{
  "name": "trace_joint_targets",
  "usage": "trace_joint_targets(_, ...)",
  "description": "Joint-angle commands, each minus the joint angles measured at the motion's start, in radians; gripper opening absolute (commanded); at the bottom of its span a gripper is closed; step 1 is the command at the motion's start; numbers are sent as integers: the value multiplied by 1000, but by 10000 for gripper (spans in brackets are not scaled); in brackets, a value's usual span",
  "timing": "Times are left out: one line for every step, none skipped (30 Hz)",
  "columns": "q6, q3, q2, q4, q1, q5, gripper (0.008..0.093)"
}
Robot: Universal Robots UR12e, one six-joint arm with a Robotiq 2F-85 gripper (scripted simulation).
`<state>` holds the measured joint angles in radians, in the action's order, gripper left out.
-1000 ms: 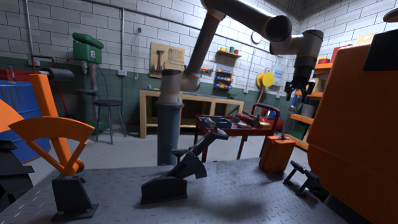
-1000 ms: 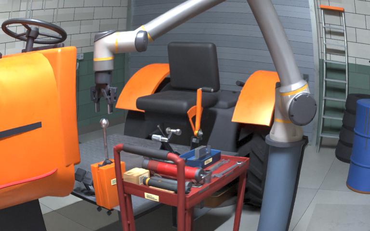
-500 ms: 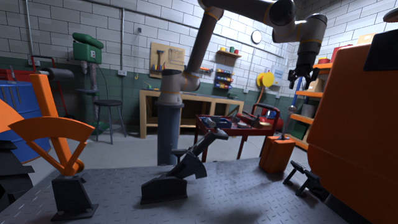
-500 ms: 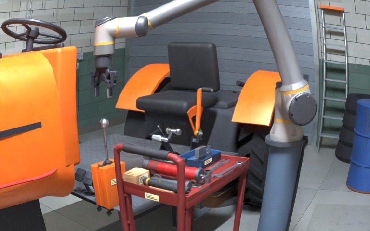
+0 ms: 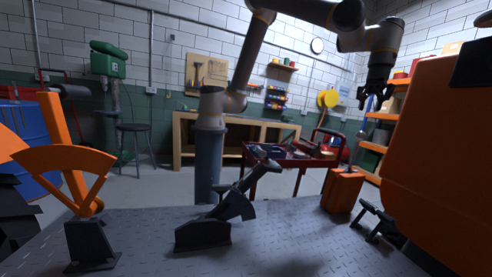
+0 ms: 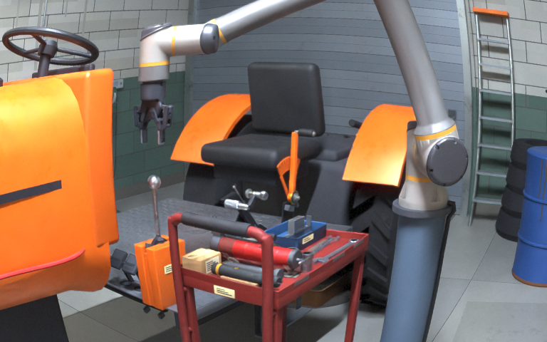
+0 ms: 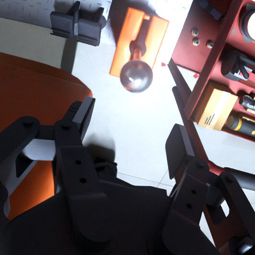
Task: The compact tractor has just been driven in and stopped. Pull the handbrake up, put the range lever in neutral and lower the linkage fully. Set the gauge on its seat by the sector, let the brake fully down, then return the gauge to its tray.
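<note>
The grey gauge [image 6: 299, 225] sits in its blue tray [image 6: 296, 234] on the red cart, partly hidden by the tray's walls. The range lever [image 6: 154, 209] rises from its orange box [image 5: 341, 190] on the tractor deck, with its chrome knob [image 5: 360, 134] [image 7: 136, 75] on top. My gripper [image 5: 373, 100] [image 6: 153, 135] [image 7: 130, 129] hangs well above the knob, open and holding nothing. The black handbrake lever [image 5: 253, 177] slants upward on its base in the middle of the deck. The orange linkage lever [image 5: 57, 127] [image 6: 293, 163] stands by its sector [image 5: 63, 157] beside the seat.
The red tool cart [image 6: 274, 258] stands just off the deck beside the range lever box, carrying a grease gun, a torch, a carton and spanners. The orange bonnet [image 6: 52, 177] rises close on the other side of the lever. Black pedals [image 7: 76, 24] sit below it.
</note>
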<state>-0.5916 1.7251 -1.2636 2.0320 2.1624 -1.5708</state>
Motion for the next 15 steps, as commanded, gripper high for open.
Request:
trace_joint_targets(0,-1,-1,0,0,0,680)
trace_joint_targets(0,-1,-1,0,0,0,680)
trace_joint_targets(0,-1,-1,0,0,0,680)
trace_joint_targets(0,-1,-1,0,0,0,680)
trace_joint_targets(0,-1,-1,0,0,0,680)
trace_joint_targets(0,-1,-1,0,0,0,680)
trace_joint_targets(0,-1,-1,0,0,0,680)
trace_joint_targets(0,-1,-1,0,0,0,680)
trace_joint_targets(0,-2,-1,-1,0,0,680)
trace_joint_targets(0,-3,-2,-3,0,0,680)
trace_joint_targets(0,-6,-4,-7,0,0,680)
trace_joint_targets(0,-8,-6,-12,0,0,680)
trace_joint_targets(0,-10,-8,-15,0,0,680)
trace_joint_targets(0,-11,-8,-17,0,0,680)
trace_joint_targets(0,-11,-8,-17,0,0,680)
